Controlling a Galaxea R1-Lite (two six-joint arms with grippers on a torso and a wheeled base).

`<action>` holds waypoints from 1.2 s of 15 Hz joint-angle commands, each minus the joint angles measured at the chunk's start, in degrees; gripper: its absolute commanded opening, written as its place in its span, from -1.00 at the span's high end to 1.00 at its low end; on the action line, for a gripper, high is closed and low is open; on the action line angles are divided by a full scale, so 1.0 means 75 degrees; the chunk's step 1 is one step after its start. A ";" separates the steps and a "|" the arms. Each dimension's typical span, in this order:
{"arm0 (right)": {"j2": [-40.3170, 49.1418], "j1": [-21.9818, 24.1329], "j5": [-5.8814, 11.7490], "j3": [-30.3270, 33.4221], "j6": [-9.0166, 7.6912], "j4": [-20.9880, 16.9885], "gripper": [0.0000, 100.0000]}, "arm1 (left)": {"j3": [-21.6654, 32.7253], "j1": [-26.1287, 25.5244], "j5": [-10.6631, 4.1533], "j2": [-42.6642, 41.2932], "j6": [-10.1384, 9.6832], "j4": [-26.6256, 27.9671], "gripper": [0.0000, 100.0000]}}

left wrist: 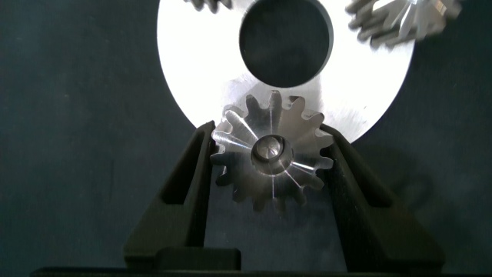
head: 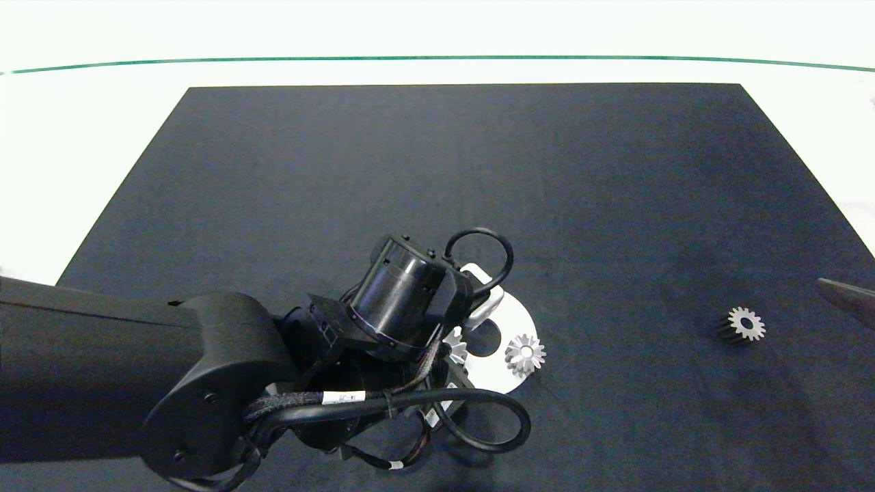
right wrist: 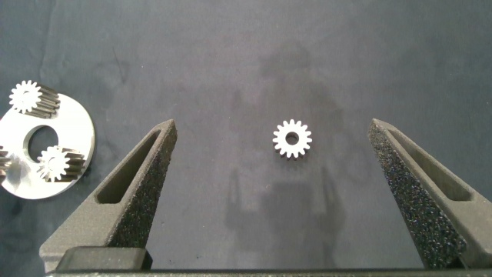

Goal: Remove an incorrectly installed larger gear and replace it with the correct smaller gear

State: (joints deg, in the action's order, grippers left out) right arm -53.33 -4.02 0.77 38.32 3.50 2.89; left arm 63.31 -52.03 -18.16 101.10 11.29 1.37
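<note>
Lower centre of the head view, the left hand (left wrist: 269,165) clasps the silvery long-toothed larger gear (left wrist: 270,158) on the flat white ring plate (left wrist: 192,61); lifting it straight off seems next. The right hand (right wrist: 273,165) hangs open over the stubby-toothed smaller gear (right wrist: 292,138).

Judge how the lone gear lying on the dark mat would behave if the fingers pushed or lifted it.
The smaller gear looks like solid metal, so probably stiff and heavy for its size. It lies flat, bore up, so likely slides rather than rolls. Its shiny teeth may slip.

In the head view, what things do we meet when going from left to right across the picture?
Left arm → white ring plate with a gear on it → smaller gear on the mat → tip of the right gripper at the edge.
</note>
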 commanded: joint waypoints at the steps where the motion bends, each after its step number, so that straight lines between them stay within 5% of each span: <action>1: 0.0021 -0.0003 0.0015 0.0001 0.0002 0.0001 -1.00 | 0.0313 0.0058 -0.0016 -0.0296 -0.0204 0.0451 0.68; 6: 0.0092 -0.0003 0.0038 0.0001 -0.0033 0.0001 -1.00 | 0.0559 0.0480 -0.0016 -0.0870 -0.0322 0.0861 0.68; 12: 0.0127 0.0009 0.0085 0.0001 -0.0045 -0.0010 -1.00 | -0.0097 0.2215 0.0031 -0.1151 -0.0439 0.0252 0.68; 15: 0.0080 0.0009 0.0085 -0.0011 -0.0045 -0.0010 -1.00 | -0.0636 0.2894 0.0441 -0.1292 -0.0439 -0.0100 0.68; 18: 0.0068 0.0009 0.0085 -0.0023 -0.0045 -0.0022 -1.00 | -0.0800 0.3187 0.0535 -0.1386 -0.0439 -0.0112 0.68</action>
State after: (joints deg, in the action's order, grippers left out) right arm -52.68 -3.94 1.40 38.17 3.17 2.69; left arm 57.86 -28.94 -13.91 91.43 7.96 0.52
